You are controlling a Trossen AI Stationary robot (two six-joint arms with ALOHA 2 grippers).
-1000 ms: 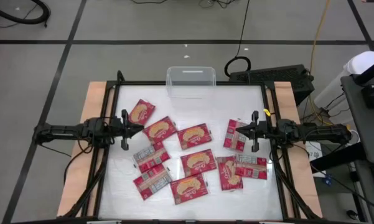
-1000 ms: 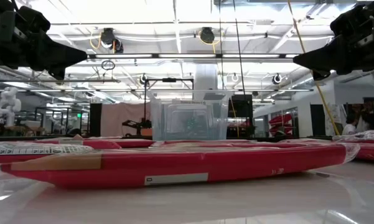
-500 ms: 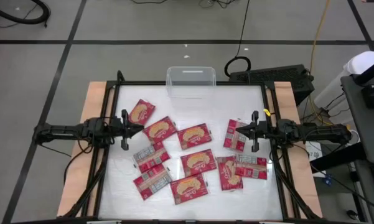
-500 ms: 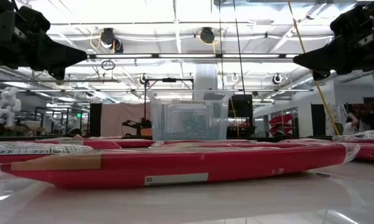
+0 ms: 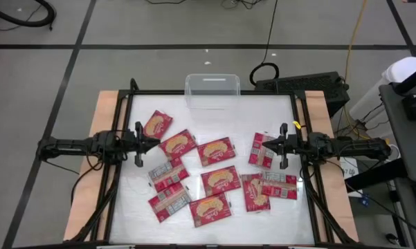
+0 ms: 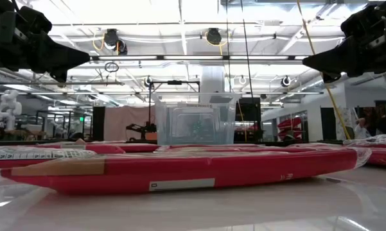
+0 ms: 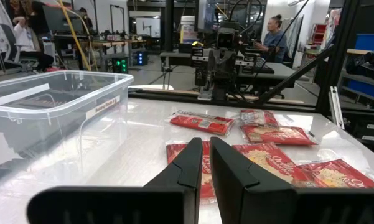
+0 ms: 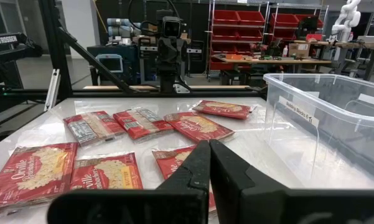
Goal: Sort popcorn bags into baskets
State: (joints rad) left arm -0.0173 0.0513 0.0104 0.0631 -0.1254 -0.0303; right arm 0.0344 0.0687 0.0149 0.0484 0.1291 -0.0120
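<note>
- Red bags (image 5: 211, 173) lie scattered flat on the white table (image 5: 277, 114), none in the bin.
- Left gripper (image 5: 156, 142) and right gripper (image 5: 264, 145) hover at mid-table edges, fingers clenched, holding nothing.
- Clear bin (image 5: 212, 91) sits at the far edge.

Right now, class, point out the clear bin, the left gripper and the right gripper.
clear bin (image 5: 212, 90), high view, on its floor.
left gripper (image 5: 156, 142), high view, at its fingertips.
right gripper (image 5: 264, 144), high view, at its fingertips.
</note>
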